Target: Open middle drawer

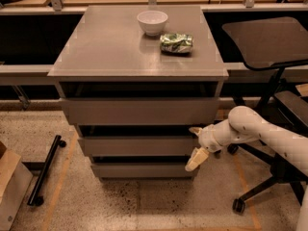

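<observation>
The grey cabinet (139,52) has three handleless drawers. The middle drawer (137,146) is the second grey front, and its interior does not show. My gripper (196,145) is at the right end of that front, on the white arm (255,129) that comes in from the right. It is open. One finger tip shows just above the front's top edge and the cream finger (196,159) hangs just below its bottom edge.
A white bowl (152,21) and a crumpled green bag (176,43) lie on the cabinet top. A black office chair (269,47) stands to the right behind the arm. A black wheeled bar (45,170) and a cardboard box (12,186) lie on the floor at left.
</observation>
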`<control>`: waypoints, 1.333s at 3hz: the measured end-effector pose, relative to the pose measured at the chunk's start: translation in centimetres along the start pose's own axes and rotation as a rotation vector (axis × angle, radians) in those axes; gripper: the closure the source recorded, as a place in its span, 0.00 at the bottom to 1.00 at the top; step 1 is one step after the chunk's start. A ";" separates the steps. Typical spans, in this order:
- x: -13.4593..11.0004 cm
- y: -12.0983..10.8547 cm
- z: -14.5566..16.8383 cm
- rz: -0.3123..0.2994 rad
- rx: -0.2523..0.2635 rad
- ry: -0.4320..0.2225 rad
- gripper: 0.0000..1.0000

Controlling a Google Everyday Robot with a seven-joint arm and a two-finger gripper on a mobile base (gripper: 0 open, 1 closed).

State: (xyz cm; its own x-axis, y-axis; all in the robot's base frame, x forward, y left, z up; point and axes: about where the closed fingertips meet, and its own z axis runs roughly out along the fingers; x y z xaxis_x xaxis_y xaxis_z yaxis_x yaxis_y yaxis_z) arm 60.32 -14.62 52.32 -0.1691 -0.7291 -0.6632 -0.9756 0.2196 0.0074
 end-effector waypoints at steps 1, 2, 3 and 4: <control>-0.1 -1.6 1.6 0.003 0.015 -0.029 0.00; 0.4 -2.8 3.2 0.020 0.018 -0.042 0.00; 1.2 -4.1 5.0 0.044 0.021 -0.062 0.00; 2.4 -4.9 6.8 0.085 0.019 -0.076 0.00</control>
State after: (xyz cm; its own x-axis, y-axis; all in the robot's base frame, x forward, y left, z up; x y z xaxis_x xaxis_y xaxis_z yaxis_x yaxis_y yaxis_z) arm 65.62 -13.03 45.61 -0.2392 -0.6561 -0.7158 -0.9551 0.2916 0.0519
